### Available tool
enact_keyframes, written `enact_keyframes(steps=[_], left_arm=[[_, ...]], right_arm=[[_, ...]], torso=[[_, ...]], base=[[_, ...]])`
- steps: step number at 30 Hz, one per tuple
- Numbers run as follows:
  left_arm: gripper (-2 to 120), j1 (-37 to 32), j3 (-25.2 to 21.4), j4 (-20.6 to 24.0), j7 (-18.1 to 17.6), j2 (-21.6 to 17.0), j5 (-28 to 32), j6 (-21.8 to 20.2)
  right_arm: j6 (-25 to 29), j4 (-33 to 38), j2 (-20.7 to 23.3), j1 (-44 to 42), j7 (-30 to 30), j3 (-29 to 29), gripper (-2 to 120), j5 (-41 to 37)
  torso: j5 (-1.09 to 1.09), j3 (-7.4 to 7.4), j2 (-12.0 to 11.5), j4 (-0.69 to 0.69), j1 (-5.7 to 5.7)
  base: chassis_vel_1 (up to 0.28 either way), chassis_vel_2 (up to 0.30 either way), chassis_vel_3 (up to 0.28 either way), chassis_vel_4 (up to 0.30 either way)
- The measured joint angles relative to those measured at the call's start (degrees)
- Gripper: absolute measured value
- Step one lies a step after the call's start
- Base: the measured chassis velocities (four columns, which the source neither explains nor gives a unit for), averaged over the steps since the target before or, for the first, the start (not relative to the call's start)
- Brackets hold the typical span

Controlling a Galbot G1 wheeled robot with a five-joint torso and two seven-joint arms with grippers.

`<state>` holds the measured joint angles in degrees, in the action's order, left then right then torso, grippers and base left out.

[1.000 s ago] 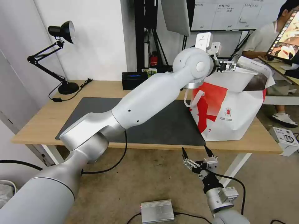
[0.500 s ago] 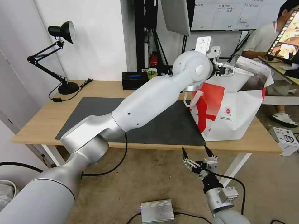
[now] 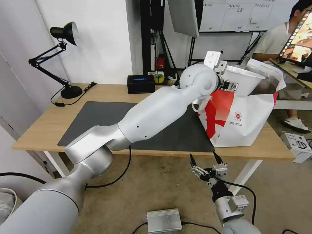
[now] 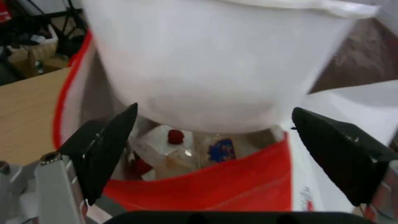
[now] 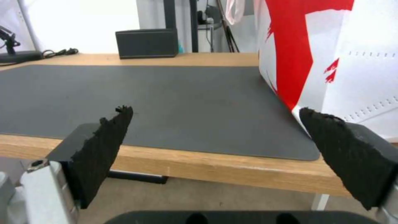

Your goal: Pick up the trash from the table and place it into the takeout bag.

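Your left pincer (image 4: pixel 213 149) gapes wide, empty, beside the white bowl (image 3: pixel 242 79) perched in the bag (image 3: pixel 240 113) mouth. It could tip and spill shells on the desk (image 3: pixel 42 126). Your right pincer (image 3: pixel 204 159) hangs open below.

Bright, even light; blurred wrist close-up

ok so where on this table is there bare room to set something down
The large dark grey mat is bare from the black desk lamp side across to the red-and-white takeout bag, though the left arm spans above it. Crowded: the bag's mouth, where the white round bowl sits by the open left gripper.
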<state>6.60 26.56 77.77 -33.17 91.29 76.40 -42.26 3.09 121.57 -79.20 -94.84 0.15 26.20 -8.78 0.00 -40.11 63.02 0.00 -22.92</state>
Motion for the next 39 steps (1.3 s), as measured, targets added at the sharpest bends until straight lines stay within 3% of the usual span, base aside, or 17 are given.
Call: enact_keyframes(steps=[7, 19, 27, 35, 39], left_arm=[[100, -0.6, 0.3, 2.0, 2.1, -0.5, 0.7, 0.0], [100, -2.7, 2.0, 5.8, 5.0, -5.0, 1.3, 0.0], [100, -1.8, 1.8, 10.4, 5.6, -6.6, 6.2, 0.0], [100, -2.6, -3.9, 14.9, 4.7, -7.2, 10.2, 0.1], [100, -3.8, -6.6, 17.5, 5.8, -10.4, 10.1, 0.6]], right_arm=[[0.0, 0.0, 0.0, 0.0, 0.0, 0.0, 100, 0.0], [0.0, 0.0, 0.0, 0.0, 0.0, 0.0, 100, 0.0], [0.0, 0.0, 0.0, 0.0, 0.0, 0.0, 100, 0.0], [0.0, 0.0, 0.0, 0.0, 0.0, 0.0, 100, 0.0], [0.0, 0.0, 0.0, 0.0, 0.0, 0.0, 100, 0.0]], torso=[[0.0, 0.0, 0.0, 0.0, 0.0], [-0.01, 0.0, 0.0, 0.01, 0.0], [0.0, 0.0, 0.0, 0.0, 0.0], [-0.01, 0.0, 0.0, -0.01, 0.0], [-0.01, 0.0, 0.0, 0.0, 0.0]], base=[[0.0, 0.0, 0.0, 0.0], [0.0, 0.0, 0.0, 0.0], [0.0, 0.0, 0.0, 0.0], [0.0, 0.0, 0.0, 0.0], [0.0, 0.0, 0.0, 0.0]])
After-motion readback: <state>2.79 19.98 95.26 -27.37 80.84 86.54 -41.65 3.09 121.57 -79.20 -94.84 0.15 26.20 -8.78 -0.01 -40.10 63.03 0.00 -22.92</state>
